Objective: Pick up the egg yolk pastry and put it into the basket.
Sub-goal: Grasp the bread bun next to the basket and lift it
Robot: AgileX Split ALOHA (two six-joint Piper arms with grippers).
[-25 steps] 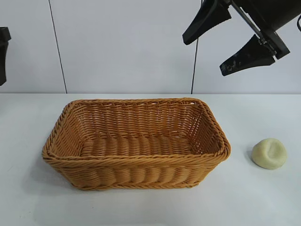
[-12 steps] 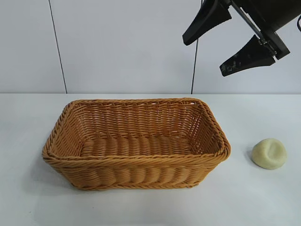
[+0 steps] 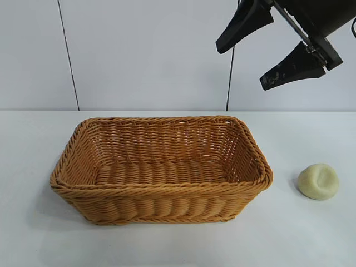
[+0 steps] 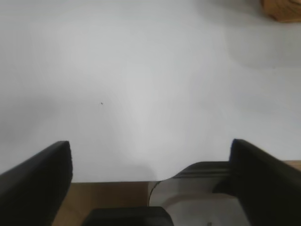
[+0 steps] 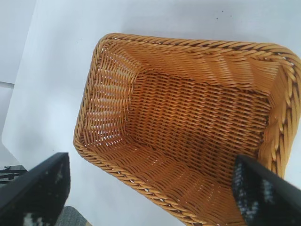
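At lower right, the small pale-yellow domed egg yolk pastry (image 3: 318,181) lies untouched on the white bench (image 3: 311,233); orange-brown wicker basket (image 3: 161,192) empty; right gripper (image 3: 267,47) jaws released overhead, left gripper (image 4: 150,181) jaws likewise released.

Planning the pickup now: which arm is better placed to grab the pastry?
Probably the right: its open right gripper hangs on the egg yolk pastry side of the basket; the left gripper is out of the exterior view.
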